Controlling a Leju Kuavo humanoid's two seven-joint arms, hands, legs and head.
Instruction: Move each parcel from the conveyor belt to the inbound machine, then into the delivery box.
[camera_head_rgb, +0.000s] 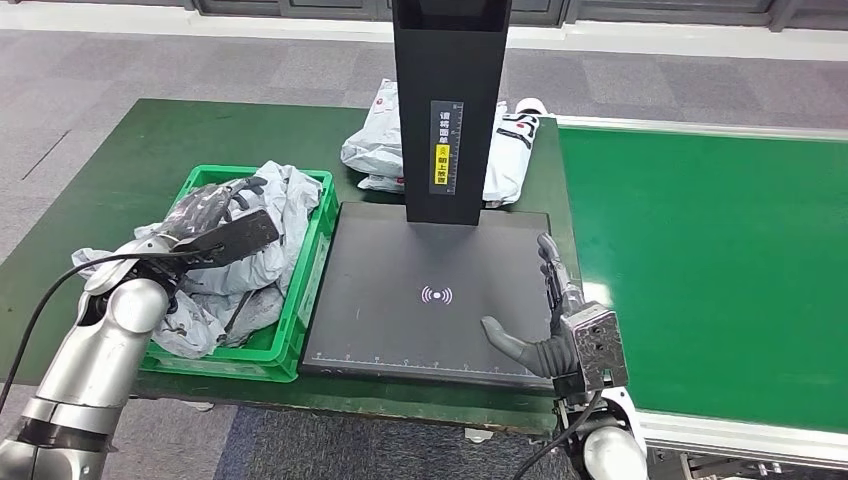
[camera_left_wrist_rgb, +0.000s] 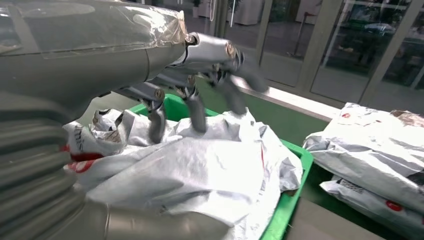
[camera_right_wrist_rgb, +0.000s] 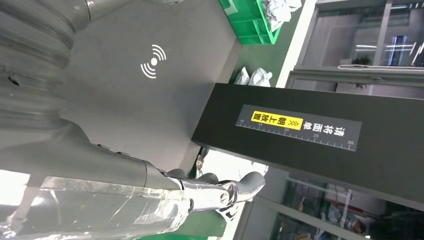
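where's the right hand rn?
Head view: right hand hangs open over the scanner pad's right front corner, beside the green conveyor belt.

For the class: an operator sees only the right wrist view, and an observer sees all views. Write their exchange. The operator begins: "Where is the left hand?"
Observer: The left hand is over the green box, above the grey parcels in it.
Operator: Is it holding one?
Observer: No. In the left wrist view its fingers are spread, with the tips touching the top parcel.
Operator: What lies beside my right hand?
Observer: The right hand stands open at the right edge of the plate, next to the green belt.
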